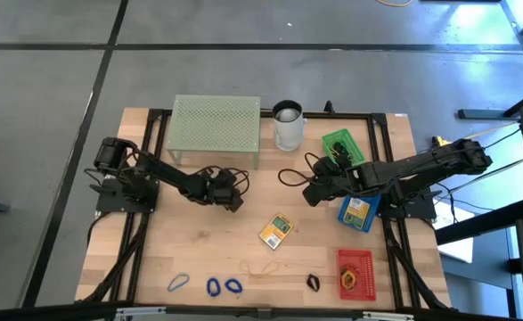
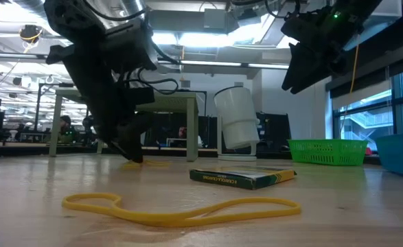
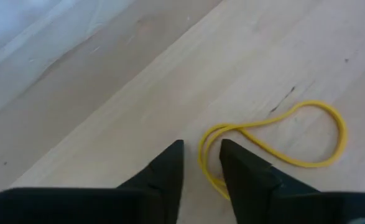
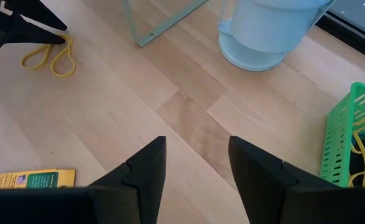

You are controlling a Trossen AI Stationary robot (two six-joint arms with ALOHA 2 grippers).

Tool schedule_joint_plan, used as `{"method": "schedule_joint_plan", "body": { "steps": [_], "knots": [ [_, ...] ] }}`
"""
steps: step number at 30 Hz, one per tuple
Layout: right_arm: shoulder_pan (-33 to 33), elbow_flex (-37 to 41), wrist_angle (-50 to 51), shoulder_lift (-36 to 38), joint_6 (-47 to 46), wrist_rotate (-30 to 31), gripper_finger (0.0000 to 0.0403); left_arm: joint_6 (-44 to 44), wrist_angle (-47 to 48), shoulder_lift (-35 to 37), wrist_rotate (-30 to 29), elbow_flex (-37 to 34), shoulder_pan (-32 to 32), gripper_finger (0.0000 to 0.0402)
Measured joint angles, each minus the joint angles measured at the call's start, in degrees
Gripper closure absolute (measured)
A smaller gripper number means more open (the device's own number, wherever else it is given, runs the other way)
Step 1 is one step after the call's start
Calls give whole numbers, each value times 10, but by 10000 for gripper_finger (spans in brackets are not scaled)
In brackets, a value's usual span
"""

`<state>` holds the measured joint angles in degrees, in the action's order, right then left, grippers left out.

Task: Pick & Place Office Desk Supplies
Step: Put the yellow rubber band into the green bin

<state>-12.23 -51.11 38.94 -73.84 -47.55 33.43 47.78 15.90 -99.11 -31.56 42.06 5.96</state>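
While our left gripper [image 3: 202, 171] stands low over the bare wood in front of the pale green mesh stand [image 1: 216, 125], its two dark fingers [image 3: 166, 171] sit a narrow gap apart with one end of a yellow rubber band [image 3: 275, 140] lying in that gap. From the left wrist view we cannot tell whether the fingers already press the band or only straddle it. The band lies flat on the table [image 1: 199, 254], stretched into a long loop. Its near end is doubled over between our fingertips and its rounded far end points away from the gripper, so its long axis runs slantwise outward from the fingers. In the low view the left gripper's tips reach down to the tabletop beside that band [image 2: 146, 162].

Our right gripper [image 4: 198, 165] hangs in the air with its fingers spread and nothing between them, near the green basket [image 1: 343, 146] and just in front of the white cup [image 1: 288, 125]. Below it lies a yellow card pack [image 1: 276, 230], its long axis diagonal on the table. Near the front edge we see another yellow rubber band [image 2: 180, 208] stretched across the width of the table, blue bands [image 1: 223, 286], a black binder clip [image 1: 314, 283] and a red basket [image 1: 355, 272], with a blue basket [image 1: 359, 212] farther back.
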Motion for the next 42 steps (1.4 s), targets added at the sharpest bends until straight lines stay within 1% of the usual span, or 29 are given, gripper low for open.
{"method": "schedule_joint_plan", "body": {
  "steps": [3,7,12,16,18,21,24,28,36,40,42],
  "knots": [
    [0,0,0,0,0,0,227,-2,-3,0,5,0,0,339],
    [0,0,0,0,0,0,227,-29,-12,0,11,0,0,391],
    [0,0,0,0,0,0,227,-74,-49,1,10,-2,2,399],
    [0,0,-1,0,0,2,227,-108,-57,5,16,13,12,400],
    [0,0,-2,0,0,2,227,-118,-72,10,49,26,21,399],
    [0,0,-6,0,0,2,227,-149,-97,26,61,39,36,400],
    [0,0,-11,0,0,2,227,-194,-147,35,52,49,52,400],
    [-7,0,-32,0,0,2,227,-265,-246,50,40,64,83,399],
    [-41,0,-80,0,19,2,227,-472,-500,54,18,69,157,398],
    [-61,0,-111,0,33,2,228,-545,-573,54,9,69,190,398],
    [-73,0,-135,0,52,2,228,-577,-594,55,8,69,203,398]
  ]
}}
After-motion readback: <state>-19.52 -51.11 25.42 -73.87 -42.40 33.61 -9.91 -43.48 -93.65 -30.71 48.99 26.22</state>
